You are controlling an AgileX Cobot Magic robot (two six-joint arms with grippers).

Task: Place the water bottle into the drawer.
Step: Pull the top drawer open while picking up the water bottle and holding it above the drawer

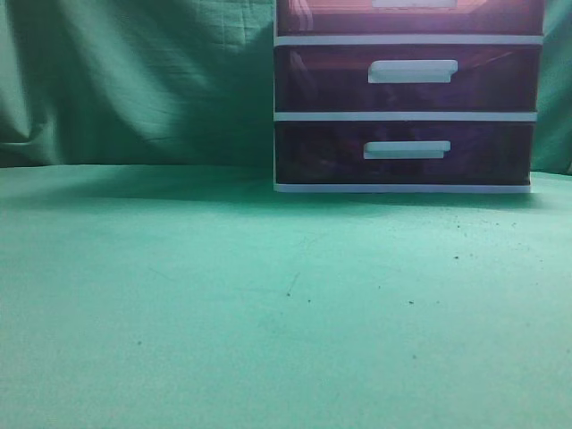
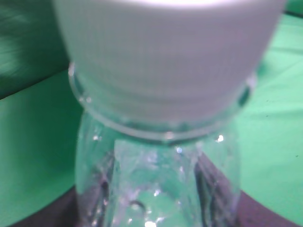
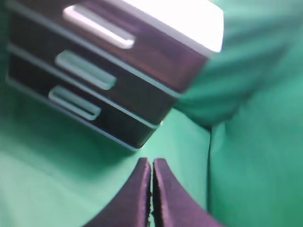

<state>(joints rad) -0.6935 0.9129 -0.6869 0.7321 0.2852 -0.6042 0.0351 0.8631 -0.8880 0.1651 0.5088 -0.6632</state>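
The clear water bottle [image 2: 156,179] with a white cap [image 2: 165,52] fills the left wrist view, very close to the camera. My left gripper's dark fingers [image 2: 156,213] sit on either side of its clear body and hold it. The drawer [image 3: 118,45], the uppermost of three dark purple-brown ones with a white bar handle [image 3: 97,26], looks pushed in, as seen in the right wrist view; its lower edge shows at the top of the exterior view [image 1: 411,18]. My right gripper [image 3: 152,165] is shut and empty, in front of the unit's right corner. Neither gripper shows in the exterior view.
The white-framed unit stands on a green cloth [image 1: 268,304] at the back right, with the middle drawer [image 1: 407,80] and the lower drawer [image 1: 402,152] shut. A green curtain [image 1: 134,80] hangs behind.
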